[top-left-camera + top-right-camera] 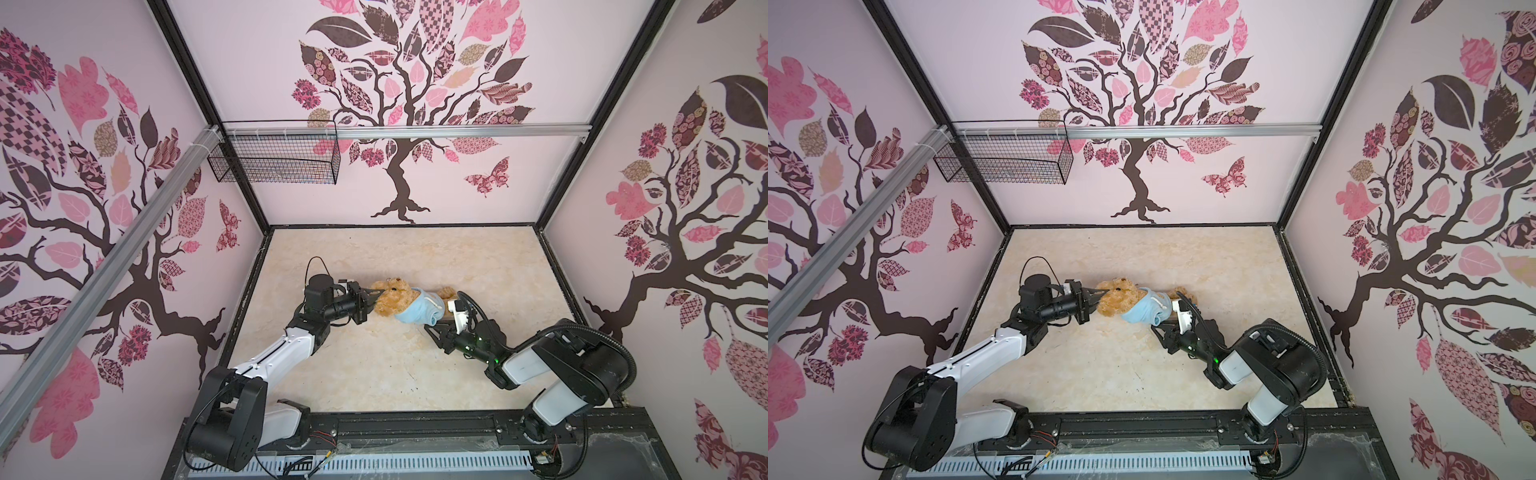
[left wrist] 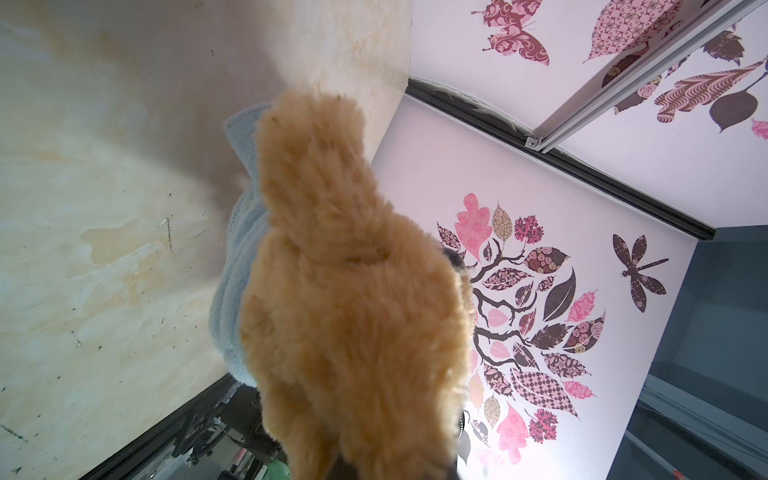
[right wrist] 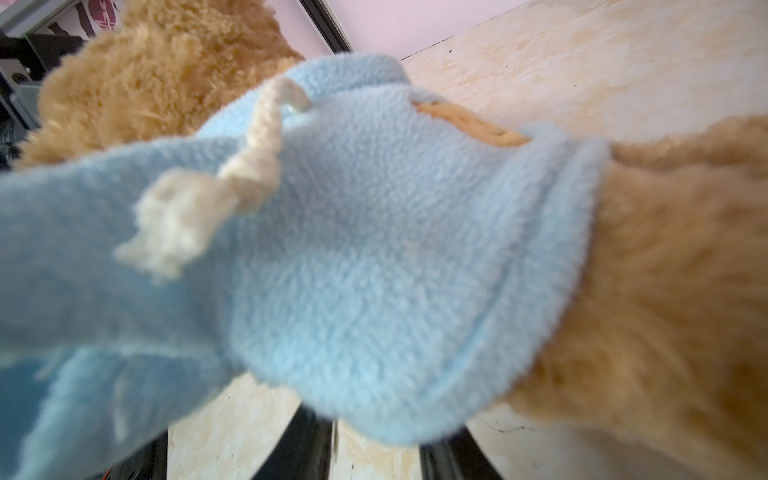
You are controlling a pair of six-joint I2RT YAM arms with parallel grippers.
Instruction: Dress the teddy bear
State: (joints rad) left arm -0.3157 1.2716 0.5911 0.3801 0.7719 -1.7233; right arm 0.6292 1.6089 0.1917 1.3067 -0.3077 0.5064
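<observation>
The teddy bear [image 1: 394, 301] lies left-right, its head clamped by the left end effector [image 1: 372, 300]; the nearer right end effector [image 1: 431, 328] is at the shirt [image 1: 417, 309] hem, partly open.

We see a golden-brown teddy bear [image 1: 390, 301], a light blue shirt [image 1: 415, 314] with a cream string [image 3: 257, 137], a creamy blotchy table [image 1: 374, 374] and pink walls [image 1: 257, 54] with brown trees [image 1: 400, 178].
</observation>
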